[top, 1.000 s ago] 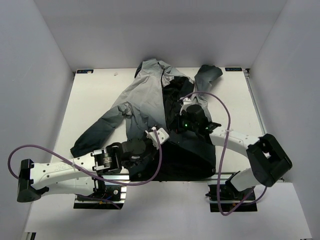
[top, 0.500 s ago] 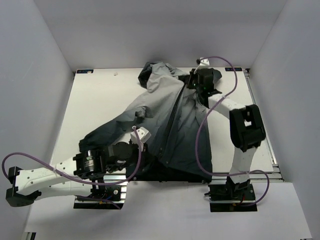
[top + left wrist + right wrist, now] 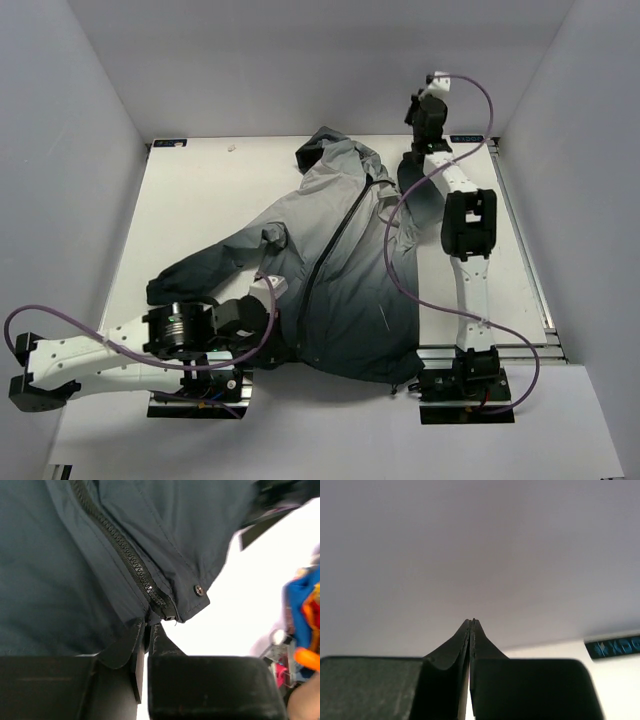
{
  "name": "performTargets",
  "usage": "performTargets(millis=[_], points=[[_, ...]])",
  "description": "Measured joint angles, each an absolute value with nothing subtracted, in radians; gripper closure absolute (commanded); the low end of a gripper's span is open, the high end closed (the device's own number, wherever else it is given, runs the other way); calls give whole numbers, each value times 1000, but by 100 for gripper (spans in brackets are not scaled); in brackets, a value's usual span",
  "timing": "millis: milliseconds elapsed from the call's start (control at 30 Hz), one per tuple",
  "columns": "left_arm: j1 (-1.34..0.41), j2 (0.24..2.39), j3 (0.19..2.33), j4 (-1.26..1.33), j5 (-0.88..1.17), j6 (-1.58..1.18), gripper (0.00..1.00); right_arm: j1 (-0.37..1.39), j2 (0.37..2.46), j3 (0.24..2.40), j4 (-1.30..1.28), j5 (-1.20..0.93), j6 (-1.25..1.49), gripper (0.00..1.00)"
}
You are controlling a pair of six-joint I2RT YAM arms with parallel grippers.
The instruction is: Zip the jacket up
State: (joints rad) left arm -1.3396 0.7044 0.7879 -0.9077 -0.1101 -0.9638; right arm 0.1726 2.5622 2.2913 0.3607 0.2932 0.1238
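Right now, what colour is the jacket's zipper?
The zipper is black against the dark slate jacket; left wrist view shows it best.

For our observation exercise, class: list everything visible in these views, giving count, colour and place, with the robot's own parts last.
hooded thin fabric jacket: one, light grey fading to charcoal, spread across the table, zipped.
black toothed zipper: one, black, down the jacket's front.
small round metal snap: one, silver, hem corner beside the zipper's end.
flat white table: one, white, under the jacket.
left gripper: one, black, shut on the jacket's hem.
right gripper: one, black, shut, empty, up by the far wall.
thin purple cables: two, purple, one leading to each gripper.
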Motion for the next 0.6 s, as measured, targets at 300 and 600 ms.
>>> performTargets(millis=[300,600], points=[[-1342,854,861,-980,-138,-986,2,173,2215,1737,396,41,132,88],[-1328,846,1032,-991,-490,-1024,2,190,1701,1399,348,-46,179,11]])
